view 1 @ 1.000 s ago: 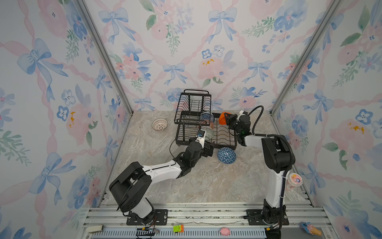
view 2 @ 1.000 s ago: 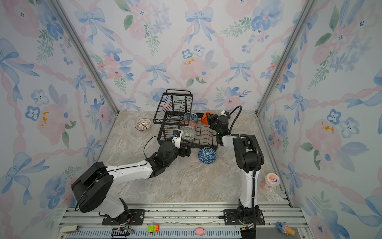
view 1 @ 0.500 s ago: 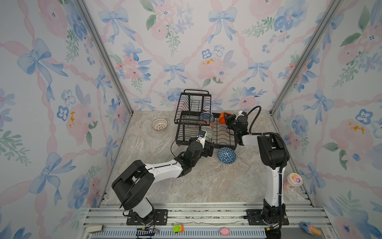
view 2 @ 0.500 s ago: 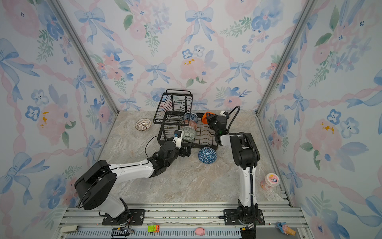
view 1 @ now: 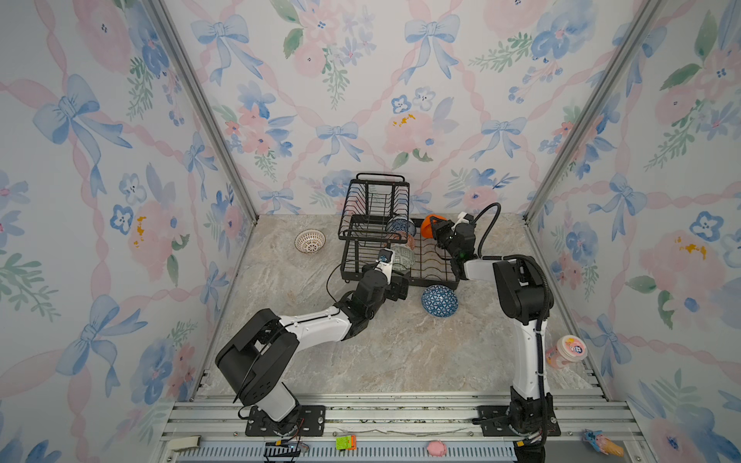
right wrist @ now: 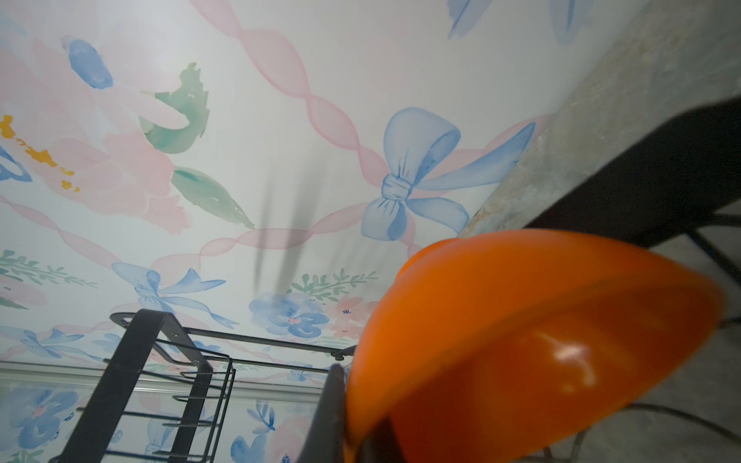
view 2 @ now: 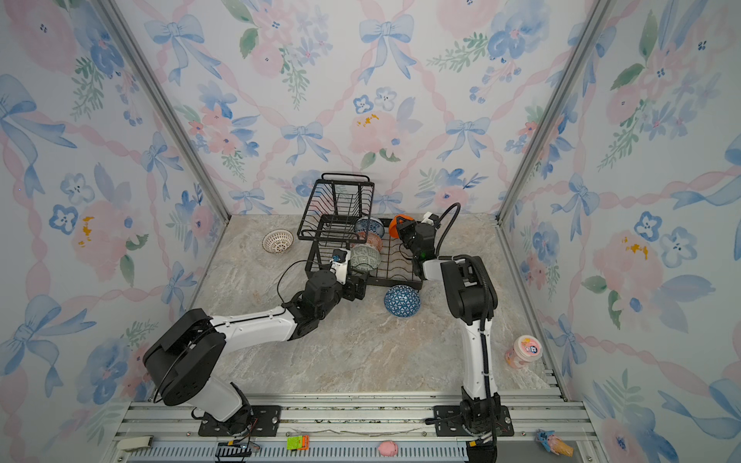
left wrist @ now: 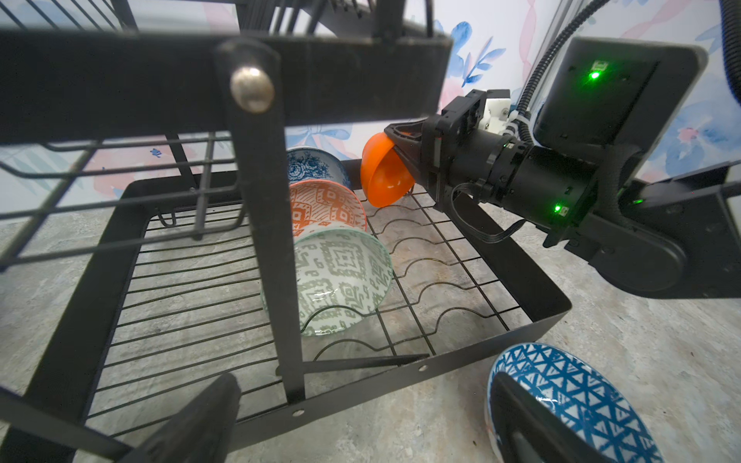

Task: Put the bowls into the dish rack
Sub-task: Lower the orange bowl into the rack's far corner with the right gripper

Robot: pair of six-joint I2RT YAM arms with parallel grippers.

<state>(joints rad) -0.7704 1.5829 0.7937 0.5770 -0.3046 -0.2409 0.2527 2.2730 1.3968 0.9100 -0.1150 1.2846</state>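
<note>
Now the right gripper [left wrist: 401, 146] is clamped on the rim of the plain orange bowl [left wrist: 383, 176] and holds it on its edge over the far right part of the dish rack [left wrist: 461, 356], above the wavy wires of the lower tray. I cannot tell if the bowl's lower edge touches the wires. Three bowls stand in a row in the rack: the blue-and-white bowl [left wrist: 312, 168] at the back, then the red-orange patterned bowl [left wrist: 324, 204], then the grey-green patterned bowl [left wrist: 341, 280]. To do this step well, I think the bowl should go down slowly with the same tilt, into a free wire slot just beside this row, without knocking the blue-and-white bowl. The glossy surface may slip, so the jaws should part only when the wires carry the rim. The left gripper [view 1: 399, 285] hangs wide apart and empty just before the rack's front wall, near the dark blue geometric bowl [left wrist: 561, 393] on the table. The white lattice bowl [view 1: 309, 241] waits left of the rack.
</note>
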